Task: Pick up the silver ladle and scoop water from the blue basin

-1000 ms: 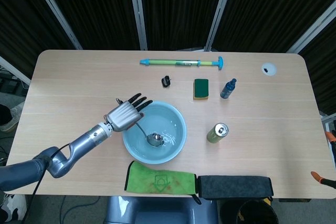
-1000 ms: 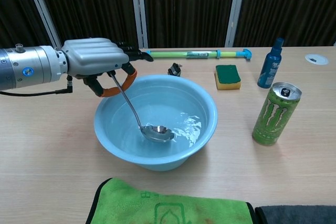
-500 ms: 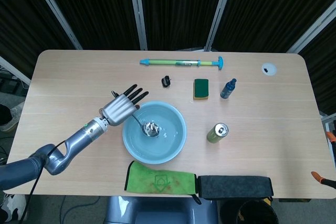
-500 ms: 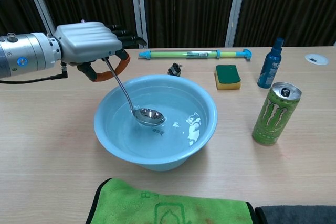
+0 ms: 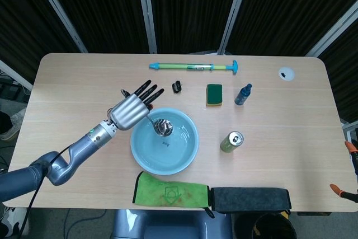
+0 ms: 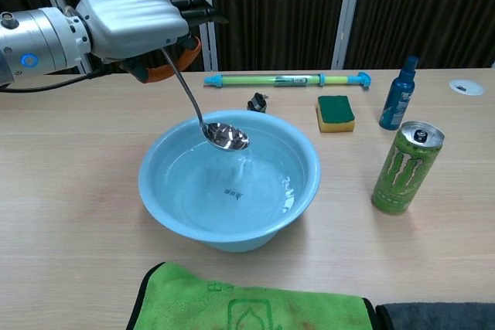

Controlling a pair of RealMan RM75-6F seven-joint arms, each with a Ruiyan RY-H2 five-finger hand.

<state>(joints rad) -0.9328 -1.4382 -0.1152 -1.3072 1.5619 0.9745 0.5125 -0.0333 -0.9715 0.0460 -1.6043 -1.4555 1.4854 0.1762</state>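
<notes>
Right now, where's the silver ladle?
In both views the silver ladle hangs from the left hand, its bowl raised over the blue basin's far part.

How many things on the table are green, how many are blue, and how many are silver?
Green: 4 - can, sponge, cloth, long tube
Blue: 2 - basin, spray bottle
Silver: 1 - ladle
Total: 7
</notes>
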